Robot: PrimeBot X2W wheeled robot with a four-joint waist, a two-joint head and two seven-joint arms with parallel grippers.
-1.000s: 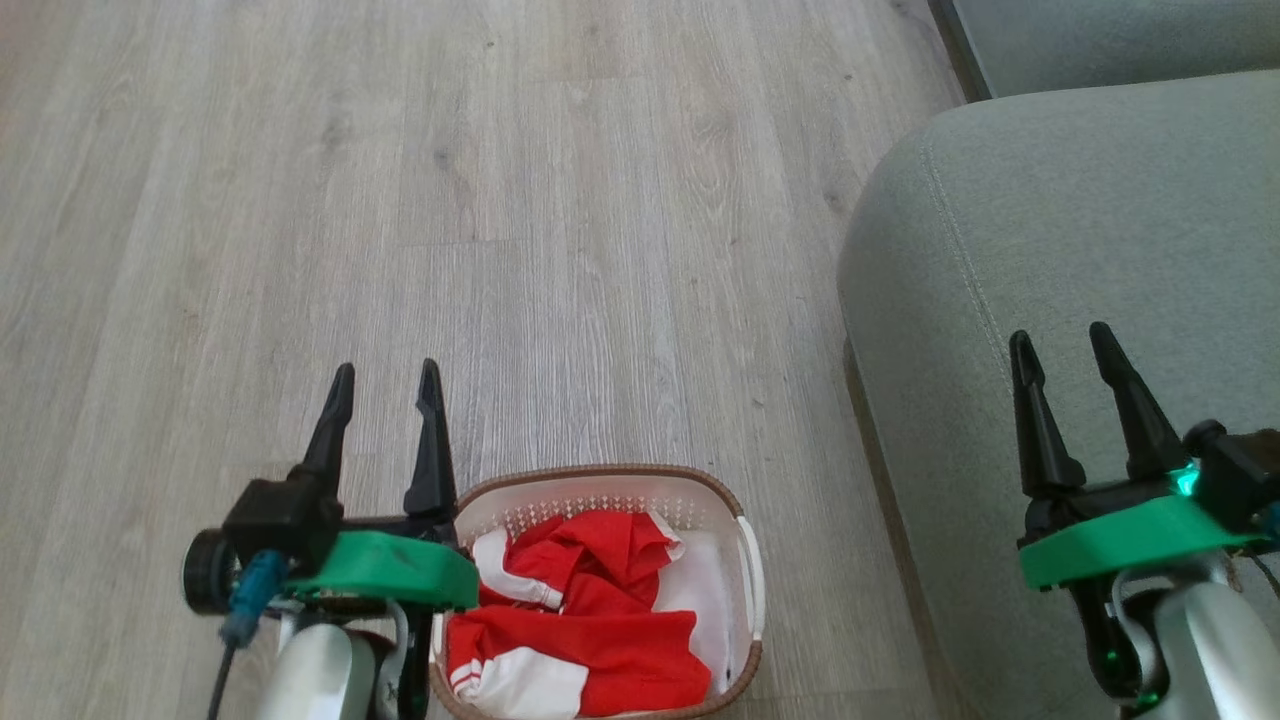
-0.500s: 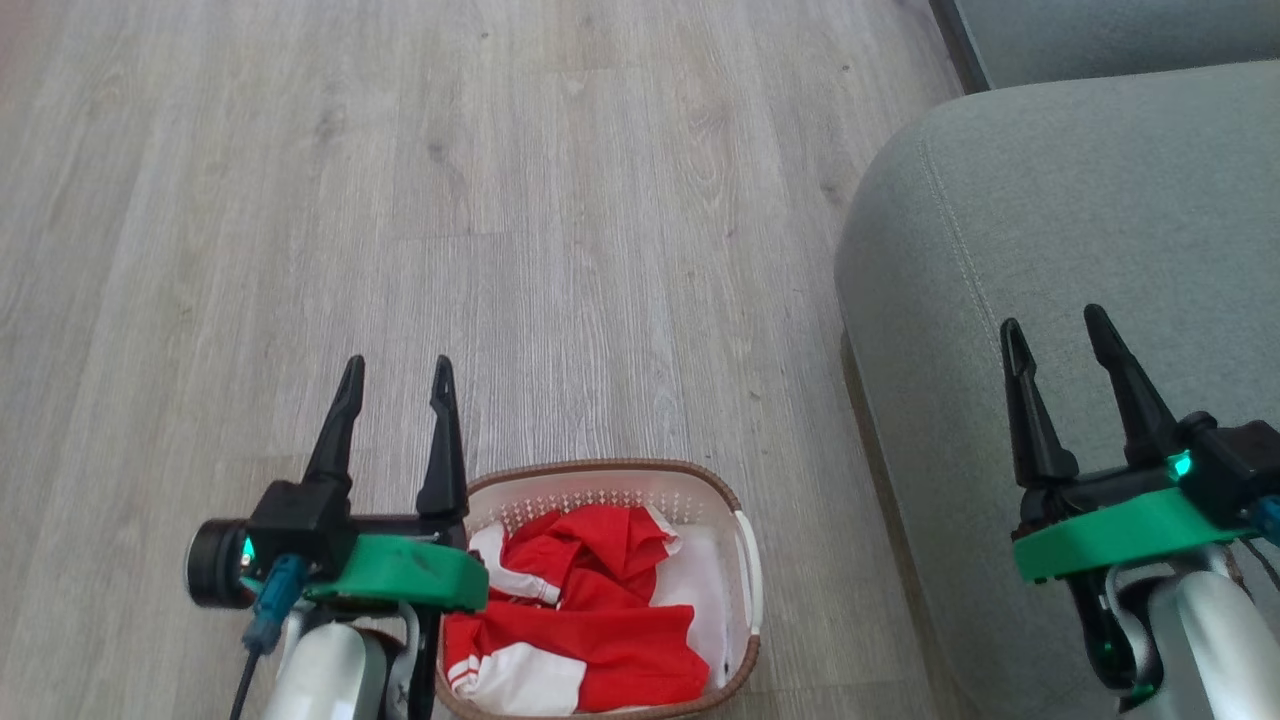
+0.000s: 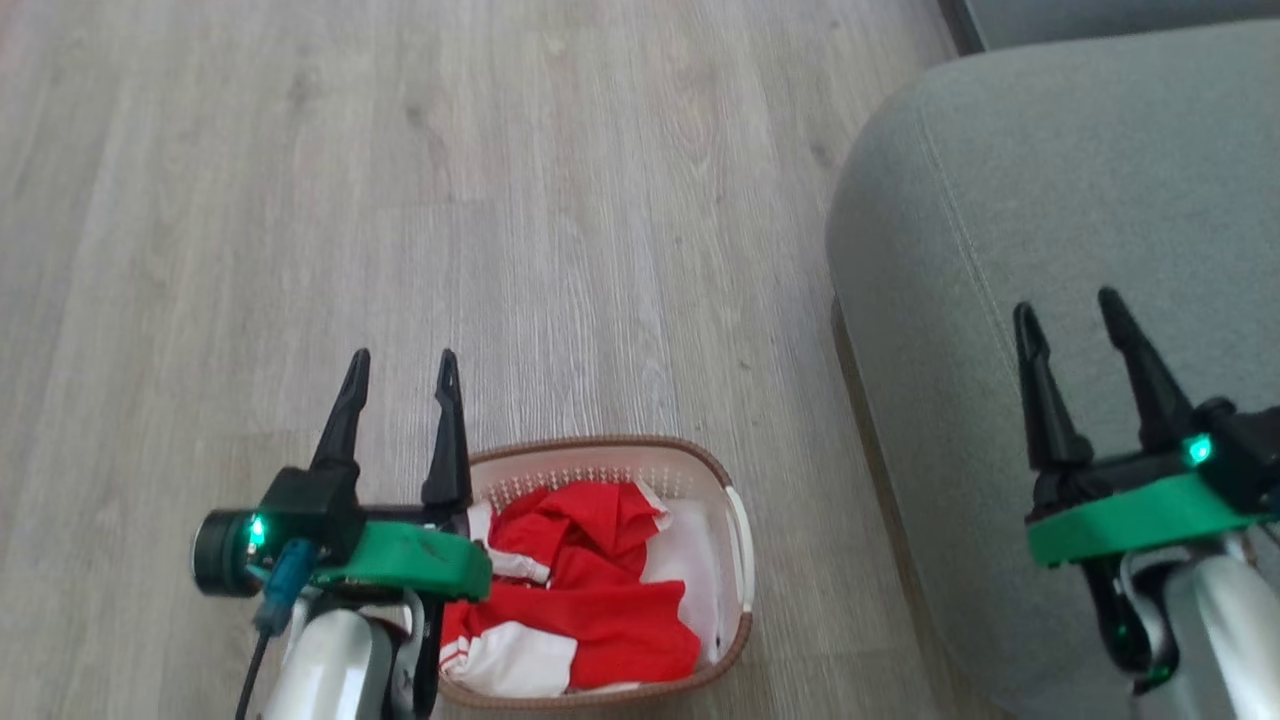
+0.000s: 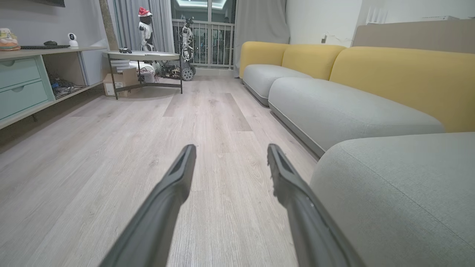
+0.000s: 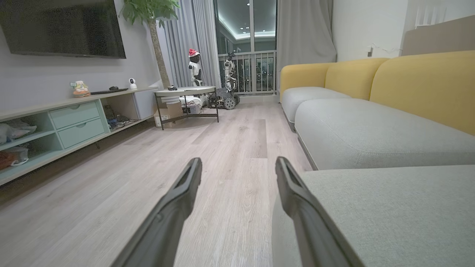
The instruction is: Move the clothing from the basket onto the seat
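Inside basket, clothing beside left gripper, fingers spread empty, right gripper spread above seat

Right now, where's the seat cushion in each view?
Head view: seat cushion fills the right side, rounded corner at top, right gripper over it.
Left wrist view: seat cushion at lower right, right of the left gripper.
Right wrist view: seat cushion at lower right.
Shared landmark: pale wood floor along the cushion's left edge.
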